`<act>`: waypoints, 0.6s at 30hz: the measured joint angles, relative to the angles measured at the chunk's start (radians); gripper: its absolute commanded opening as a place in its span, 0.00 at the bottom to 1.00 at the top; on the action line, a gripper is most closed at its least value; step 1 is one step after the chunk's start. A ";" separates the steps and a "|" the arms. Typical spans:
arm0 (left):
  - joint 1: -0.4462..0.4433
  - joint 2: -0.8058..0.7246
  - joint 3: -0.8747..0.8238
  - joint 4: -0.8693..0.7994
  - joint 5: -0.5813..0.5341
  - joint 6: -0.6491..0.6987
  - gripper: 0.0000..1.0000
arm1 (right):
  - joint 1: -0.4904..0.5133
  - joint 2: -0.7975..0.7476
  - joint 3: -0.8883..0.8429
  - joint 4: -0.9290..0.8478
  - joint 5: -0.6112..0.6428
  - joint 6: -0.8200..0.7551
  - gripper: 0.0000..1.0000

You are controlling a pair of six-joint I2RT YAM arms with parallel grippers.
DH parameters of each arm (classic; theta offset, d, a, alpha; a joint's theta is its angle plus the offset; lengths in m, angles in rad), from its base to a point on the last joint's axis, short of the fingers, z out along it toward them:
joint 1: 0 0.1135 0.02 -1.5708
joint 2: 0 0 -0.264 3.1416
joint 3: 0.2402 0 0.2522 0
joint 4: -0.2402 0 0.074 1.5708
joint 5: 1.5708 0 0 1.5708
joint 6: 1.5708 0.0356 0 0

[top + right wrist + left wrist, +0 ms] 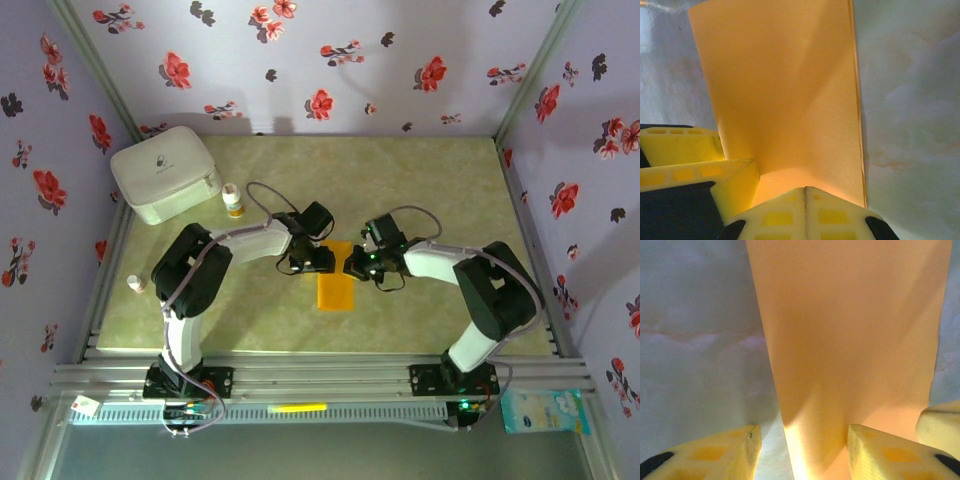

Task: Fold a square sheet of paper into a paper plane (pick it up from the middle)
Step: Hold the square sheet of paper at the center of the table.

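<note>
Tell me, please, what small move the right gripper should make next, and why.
Probably lift the right gripper a little. Its jaws are shut and seem to pinch near the middle of the folded orange sheet, which curls up there, so a lift would start the next fold. The left gripper stands open astride the sheet's left edge, not clamping it.

White arm links point(437, 262) with black joints point(500, 290), looping grey cables point(258, 186), and yellow fingers point(890, 455) with square recesses.

One orange sheet of paper point(335, 288) lies on the table point(450, 190), with two claws at it: the left claw point(324, 262) and the right claw point(357, 268). One white case point(165, 172) and one small bottle point(233, 201) sit near the far left corner.
</note>
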 measured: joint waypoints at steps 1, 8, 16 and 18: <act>0.000 0.000 0.000 0.000 0.000 0.000 0.49 | 0.000 0.004 0.002 0.002 0.000 0.001 0.00; 0.000 0.000 0.000 0.000 0.000 0.000 0.49 | 0.002 0.034 0.019 0.008 0.000 0.003 0.00; 0.000 0.000 0.000 0.000 0.000 0.000 0.50 | 0.002 0.064 0.027 0.012 0.003 -0.002 0.00; 0.000 0.000 0.000 0.000 0.000 0.000 0.49 | 0.002 0.073 0.031 0.007 0.003 -0.013 0.00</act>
